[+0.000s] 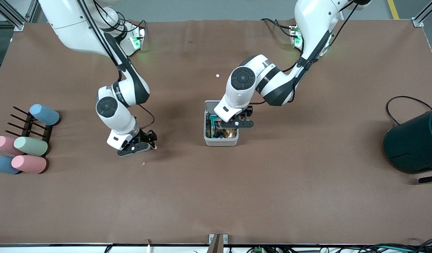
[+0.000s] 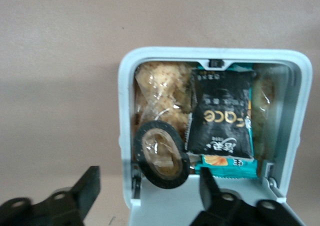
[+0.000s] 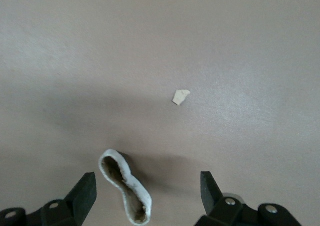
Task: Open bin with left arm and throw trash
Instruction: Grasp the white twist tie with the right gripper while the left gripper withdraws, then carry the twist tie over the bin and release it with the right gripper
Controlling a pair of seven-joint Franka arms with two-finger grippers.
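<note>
The bin [image 1: 206, 119] stands mid-table with its lid raised. In the left wrist view the bin [image 2: 125, 86] holds a black wrapper [image 2: 220, 118], a black tape roll [image 2: 162, 156] and other snack packets. My left gripper [image 1: 237, 123] hovers over the bin's edge toward the left arm's end. It is open [image 2: 150, 188], and the white lid panel [image 2: 170, 211] lies between its fingers. My right gripper [image 1: 145, 146] is low over the table toward the right arm's end. It is open [image 3: 147, 191] around the crushed white piece of trash, which lies on the table.
A small pale scrap [image 3: 180, 97] lies near the crushed piece of trash and shows in the front view [image 1: 143, 163]. Pastel cups [image 1: 30, 146] and a black rack [image 1: 29, 124] sit at the right arm's end. A dark teal drum [image 1: 414, 142] stands at the left arm's end.
</note>
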